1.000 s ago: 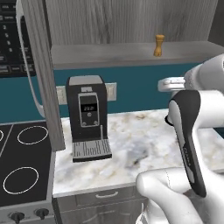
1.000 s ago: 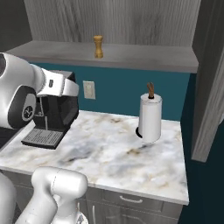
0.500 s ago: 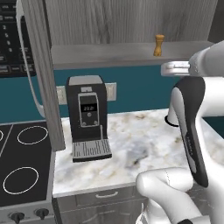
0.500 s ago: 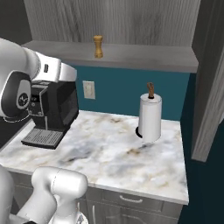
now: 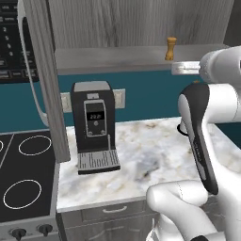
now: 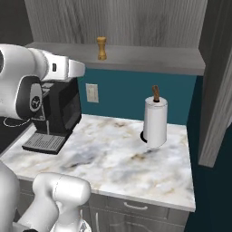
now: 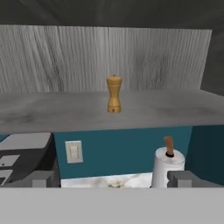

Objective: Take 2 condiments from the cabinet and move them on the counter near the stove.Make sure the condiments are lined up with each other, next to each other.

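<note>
Left base view: the arm rises at the right and the hand points toward the cabinet [image 5: 141, 28]. The mill [image 5: 170, 49] stands upright on the shelf [image 5: 117, 59], ahead of the claw and a little above it. The stove [image 5: 26, 188] is far to the left of the claw and low, past the coffee machine [image 5: 94, 127].

Right base view: the mill [image 6: 102, 48] is alone on the shelf, ahead of the hand. Below it is the counter [image 6: 113, 158] with the paper towel roll [image 6: 155, 122]. I see no black shaker here.

Hand view: the claw [image 7: 112, 180] is wide open and holds nothing. The mill [image 7: 114, 94] is straight ahead, centred between the two fingers [image 7: 41, 179] but higher than them and well apart.

I judge the step is the reach for the first condiment. To do it well, the hand should rise to the height of the mill's body, keep it centred, go forward level above the shelf edge, and close on the body below the knob so it does not tip.
</note>
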